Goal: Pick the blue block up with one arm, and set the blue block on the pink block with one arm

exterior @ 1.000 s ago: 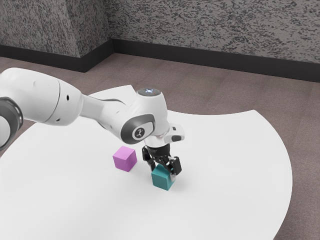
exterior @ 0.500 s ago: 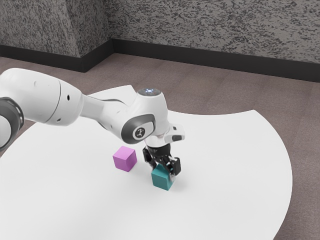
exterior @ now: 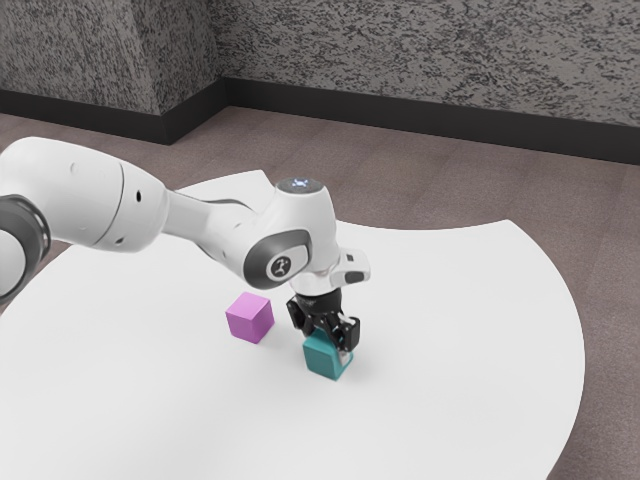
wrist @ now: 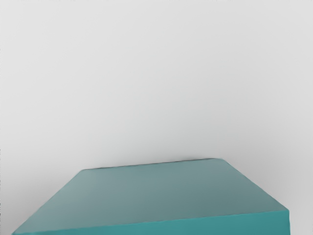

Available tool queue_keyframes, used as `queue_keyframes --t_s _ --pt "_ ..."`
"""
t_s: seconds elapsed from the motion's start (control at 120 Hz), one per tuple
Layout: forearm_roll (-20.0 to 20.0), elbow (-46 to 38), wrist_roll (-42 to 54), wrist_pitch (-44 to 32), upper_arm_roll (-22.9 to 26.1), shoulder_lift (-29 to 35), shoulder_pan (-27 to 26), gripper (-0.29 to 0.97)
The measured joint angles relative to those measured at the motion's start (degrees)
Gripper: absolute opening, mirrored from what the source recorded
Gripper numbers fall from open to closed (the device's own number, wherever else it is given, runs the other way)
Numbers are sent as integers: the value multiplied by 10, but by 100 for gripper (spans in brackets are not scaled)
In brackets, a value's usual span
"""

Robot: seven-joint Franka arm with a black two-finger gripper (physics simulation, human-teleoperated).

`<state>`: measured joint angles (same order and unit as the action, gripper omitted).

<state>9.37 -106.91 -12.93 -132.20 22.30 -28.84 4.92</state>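
Blue block (exterior: 327,360) sits on the white desk (exterior: 460,330), its upper part pinched from two sides by the black fingers (exterior: 326,331); the wrist view has its teal top (wrist: 156,196) just under the hand. Pink block (exterior: 249,318) lies near, apart, toward the exterior view's left.

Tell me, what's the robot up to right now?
Gripper low over blue block. Block on table, not yet lifted. Pink block stands apart, nothing between.
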Motion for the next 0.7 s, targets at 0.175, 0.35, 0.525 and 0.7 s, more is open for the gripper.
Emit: queue_keyframes --t_s 0.175,0.35,0.525,0.7 --pt "1 0 -2 1 0 5 0 37" --pt "4 -1 -5 4 -5 20 0 35" --pt "3 -3 -7 28 -30 73 0 36" --pt "2 -13 -8 56 -49 119 0 38"
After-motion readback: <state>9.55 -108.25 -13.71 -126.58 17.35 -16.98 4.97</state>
